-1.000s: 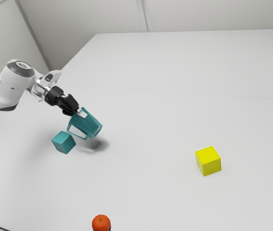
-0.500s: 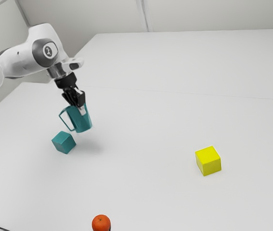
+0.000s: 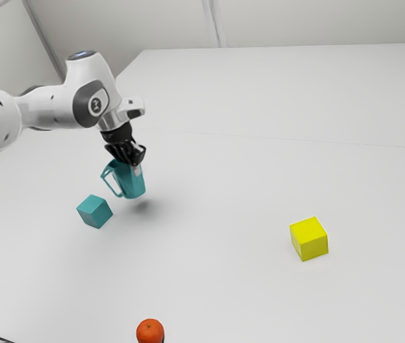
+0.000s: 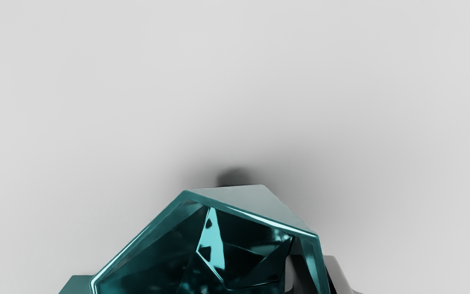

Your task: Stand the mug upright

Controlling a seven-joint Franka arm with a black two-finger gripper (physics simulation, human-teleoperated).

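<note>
Gripping faceted teal mug by wall with black two-finger gripper, nearly closed | holding it above white table, slightly tilted | exterior view, nine o'clock from centre

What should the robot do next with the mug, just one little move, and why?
I'd probably lower the gripper gently toward the table. It grips the mug by its wall, the opening faces up, and the shadow sits apart below the base, so the mug seems to be hanging in the air.
</note>
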